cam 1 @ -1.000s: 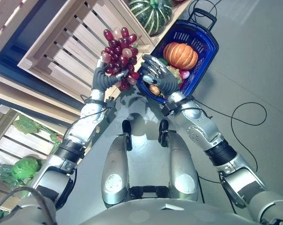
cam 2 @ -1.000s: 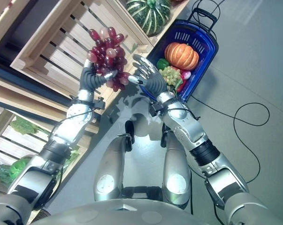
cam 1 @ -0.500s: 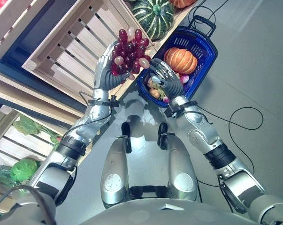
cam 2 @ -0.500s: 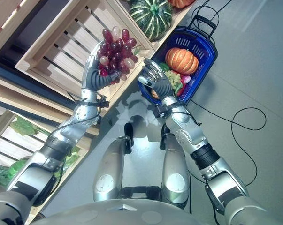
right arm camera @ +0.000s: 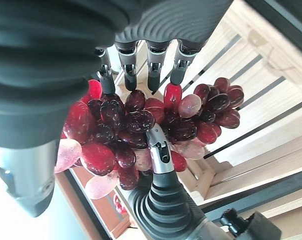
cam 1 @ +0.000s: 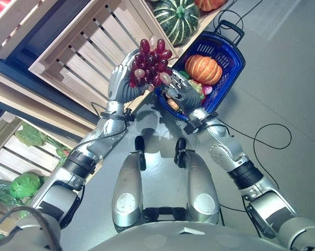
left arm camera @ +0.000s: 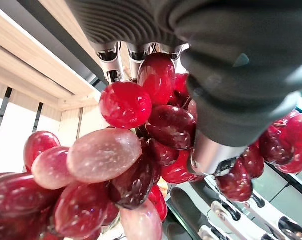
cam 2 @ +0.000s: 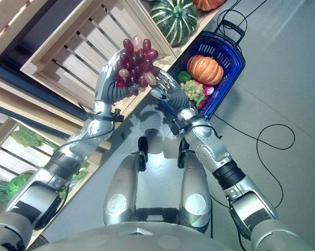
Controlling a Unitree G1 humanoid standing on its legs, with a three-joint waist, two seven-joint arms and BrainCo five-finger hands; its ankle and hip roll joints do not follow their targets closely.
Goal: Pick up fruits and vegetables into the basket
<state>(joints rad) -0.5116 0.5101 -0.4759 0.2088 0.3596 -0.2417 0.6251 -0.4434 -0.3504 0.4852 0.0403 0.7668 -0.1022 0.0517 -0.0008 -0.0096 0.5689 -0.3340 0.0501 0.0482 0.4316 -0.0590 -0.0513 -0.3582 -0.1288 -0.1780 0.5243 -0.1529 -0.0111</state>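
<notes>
Grapes [cam 1: 151, 61], a dark red bunch, are held aloft by the left hand [cam 1: 121, 82], whose fingers are curled round them. The right hand [cam 2: 166, 90] is raised just beside the bunch, its fingers spread and relaxed, the tips touching the berries. Beyond the hands, on the grey floor [cam 1: 282, 78], a blue basket [cam 1: 235, 58] is seen with an orange pumpkin [cam 1: 203, 55] and green grapes [cam 2: 193, 90] inside. A slatted wooden crate [cam 1: 79, 49] is seen beside it, with a striped green squash [cam 1: 176, 14] farther off.
</notes>
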